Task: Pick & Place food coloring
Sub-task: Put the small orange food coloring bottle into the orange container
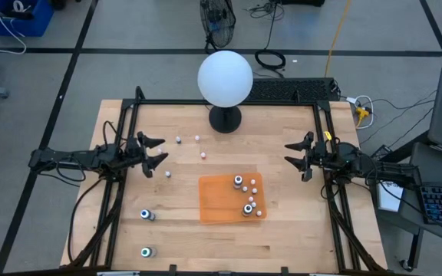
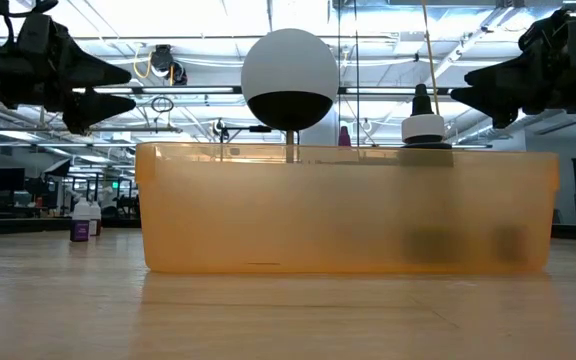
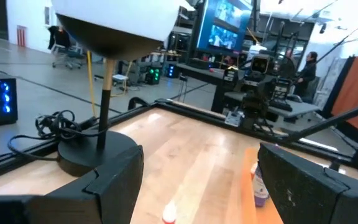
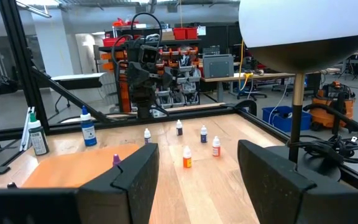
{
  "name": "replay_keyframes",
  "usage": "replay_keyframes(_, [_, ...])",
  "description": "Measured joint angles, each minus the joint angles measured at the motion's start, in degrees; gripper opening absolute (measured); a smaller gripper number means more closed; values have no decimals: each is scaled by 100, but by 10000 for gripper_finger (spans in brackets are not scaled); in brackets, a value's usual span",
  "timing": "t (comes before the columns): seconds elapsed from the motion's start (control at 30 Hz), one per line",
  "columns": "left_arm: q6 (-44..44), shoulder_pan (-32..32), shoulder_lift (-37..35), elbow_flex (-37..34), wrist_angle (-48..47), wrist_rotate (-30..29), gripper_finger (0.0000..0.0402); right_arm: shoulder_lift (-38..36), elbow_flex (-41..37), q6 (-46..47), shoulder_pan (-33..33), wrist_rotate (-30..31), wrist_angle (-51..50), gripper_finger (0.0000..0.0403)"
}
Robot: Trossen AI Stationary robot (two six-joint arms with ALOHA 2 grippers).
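Left gripper [image 1: 158, 154] open and empty, raised above the table's left side, fingers [image 1: 153, 142] spread and aimed toward the centre. Right gripper [image 1: 292, 153] likewise open and empty, raised at the right side, facing the left one.

Food coloring [image 1: 248, 207] not between either pair of fingers. Nearest loose bottles just past the left fingertips: one at about 5 o'clock from them, others at 1 to 3 o'clock toward the white globe [image 1: 225, 78]. Main cluster on the orange mat [image 1: 219, 199], at about 7 o'clock from the right gripper and well apart from it. Two more bottles [image 1: 146, 215] on bare wood near the table's front left, at 6 o'clock from the left gripper.

No label text legible on any bottle.

Loose bottles in the right wrist view upright, long axis vertical, white caps up. The bottles on the mat appear upright too.
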Motion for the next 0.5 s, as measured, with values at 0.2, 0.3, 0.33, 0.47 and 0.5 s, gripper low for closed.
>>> replay_keyframes(0.2, [-826,0,91,1,-536,-172,310,0,0,0,-2,0,0,208])
replay_keyframes(0.3, [-1469,13,237,7,-526,-871,310,0,0,0,-1,-1,0,208])
replay_keyframes(0.33, [-1581,30,298,7,-528,-1109,310,0,0,0,0,-1,2,208])
replay_keyframes(0.47, [-1854,199,511,8,-517,-987,310,0,0,0,-1,-2,5,208])
replay_keyframes(0.5, [-1865,273,586,30,-538,-764,310,0,0,0,-2,0,4,208])
